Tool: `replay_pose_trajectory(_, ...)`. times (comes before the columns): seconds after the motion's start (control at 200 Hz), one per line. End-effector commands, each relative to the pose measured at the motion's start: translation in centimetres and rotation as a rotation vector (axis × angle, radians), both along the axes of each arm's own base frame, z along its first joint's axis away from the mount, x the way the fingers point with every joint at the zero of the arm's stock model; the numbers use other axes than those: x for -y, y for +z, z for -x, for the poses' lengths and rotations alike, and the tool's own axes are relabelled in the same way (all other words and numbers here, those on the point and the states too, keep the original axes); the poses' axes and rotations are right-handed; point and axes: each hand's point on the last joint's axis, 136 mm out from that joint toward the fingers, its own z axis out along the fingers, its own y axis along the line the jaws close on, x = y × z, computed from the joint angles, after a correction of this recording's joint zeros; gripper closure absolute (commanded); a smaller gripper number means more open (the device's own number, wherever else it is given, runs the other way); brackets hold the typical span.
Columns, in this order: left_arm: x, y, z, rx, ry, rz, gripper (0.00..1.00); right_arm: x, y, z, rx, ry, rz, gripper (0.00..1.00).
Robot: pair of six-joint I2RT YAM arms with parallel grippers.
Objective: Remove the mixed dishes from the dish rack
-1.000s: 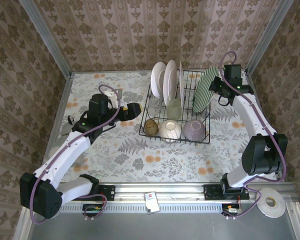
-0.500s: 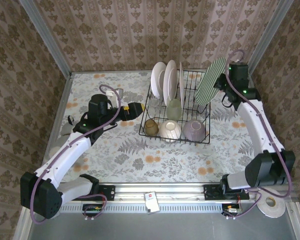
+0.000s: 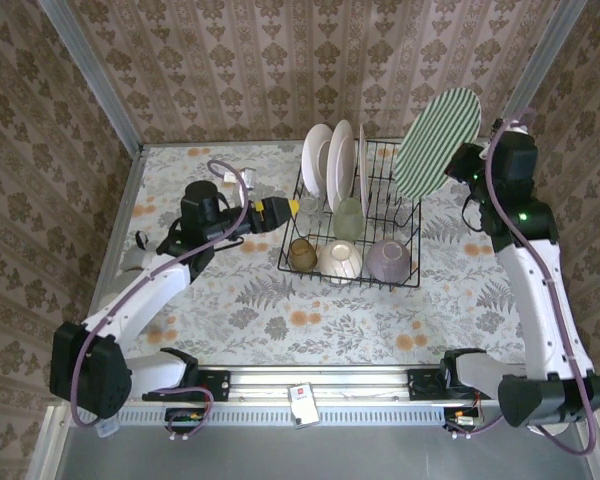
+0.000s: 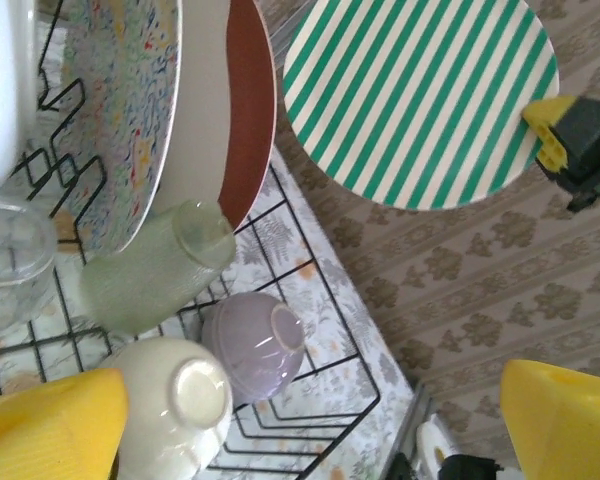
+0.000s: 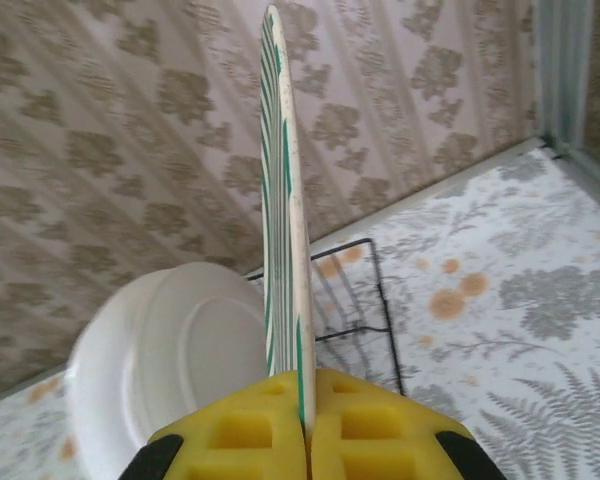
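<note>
In the dish rack's near row sat 1 brown cup, 1 cream bowl and 1 lavender bowl. My left tool hovered wide open just beside the rack's left edge. Farther back, white plates stood upright. My right tool clamped a green-striped plate, raised above the rack's far right corner.

The green-striped plate occupies the upper right of the frame. Lavender bowl and cream bowl rest inverted in the dish rack, lower left.
</note>
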Motion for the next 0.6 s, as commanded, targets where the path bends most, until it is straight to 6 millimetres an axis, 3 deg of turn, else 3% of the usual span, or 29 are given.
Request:
replay_pose_trajectory(0.0, 0.3, 3.2, -0.6, 0.036, -0.071, 0.156, 0.07, -3.3, 5.4, 2.5, 0.154, 0.170, -0.134, 1.00)
replay_pose_trajectory(0.27, 1.3, 5.5, -3.3, 0.025, -0.173, 0.334, 0.13, -9.0, 8.1, 5.5, 0.215, 0.490, -0.368, 1.00)
replay_pose_trajectory(0.595, 1.1, 8.0, -3.3, 0.096, -0.186, 0.409, 0.17, -11.8, 5.7, 4.5, 0.137, 0.637, -0.537, 1.00)
